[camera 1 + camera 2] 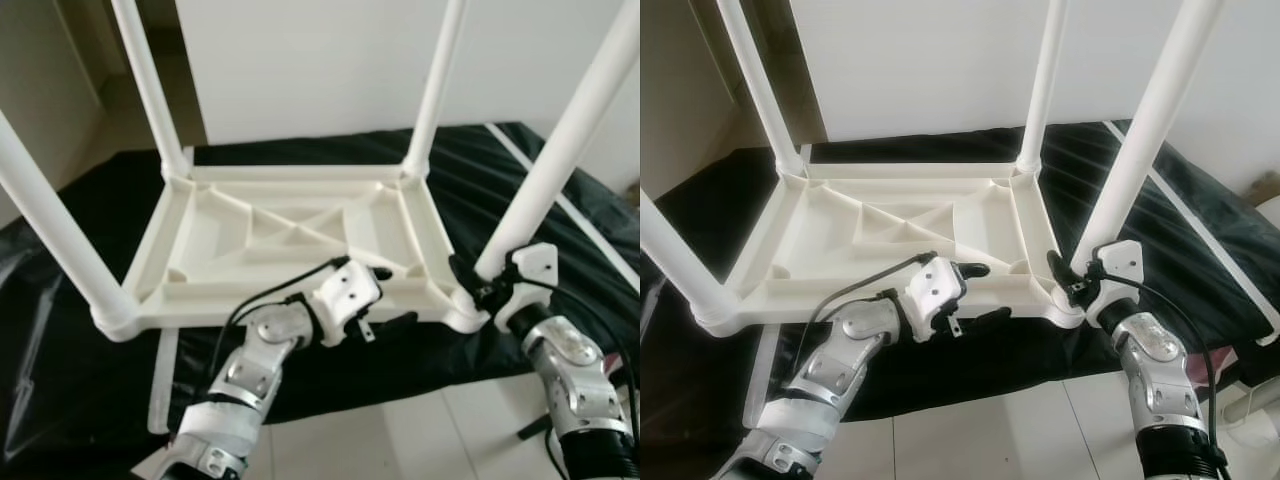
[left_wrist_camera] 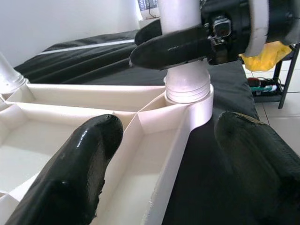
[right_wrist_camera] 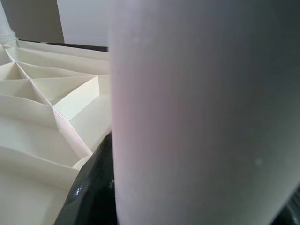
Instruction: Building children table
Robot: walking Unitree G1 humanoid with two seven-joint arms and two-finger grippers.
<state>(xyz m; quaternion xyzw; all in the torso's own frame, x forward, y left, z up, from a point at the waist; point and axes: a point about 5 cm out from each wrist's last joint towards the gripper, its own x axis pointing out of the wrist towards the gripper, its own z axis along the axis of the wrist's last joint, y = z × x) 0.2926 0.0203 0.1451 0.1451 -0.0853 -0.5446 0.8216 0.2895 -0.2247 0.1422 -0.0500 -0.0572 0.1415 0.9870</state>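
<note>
Left eye view, upturned white table (image 1: 290, 235) on black sheet (image 1: 90, 330), white wall behind, left claw (image 1: 385, 295) spread, right claw (image 1: 478, 285) clamping near leg (image 1: 560, 150).

A black sheet (image 1: 80, 330) is spread wide and wrinkled, with a thin white strip (image 1: 585, 215) running across its right part. The other things sit around this sheet. Behind it stands a white wall (image 1: 320, 60). Off its back left corner is a beige wall (image 1: 40, 90). Pale floor tiles (image 1: 420, 430) meet its near edge. Beyond its right side lies something yellow (image 2: 269, 56), above a dark rack (image 2: 276, 86).
</note>
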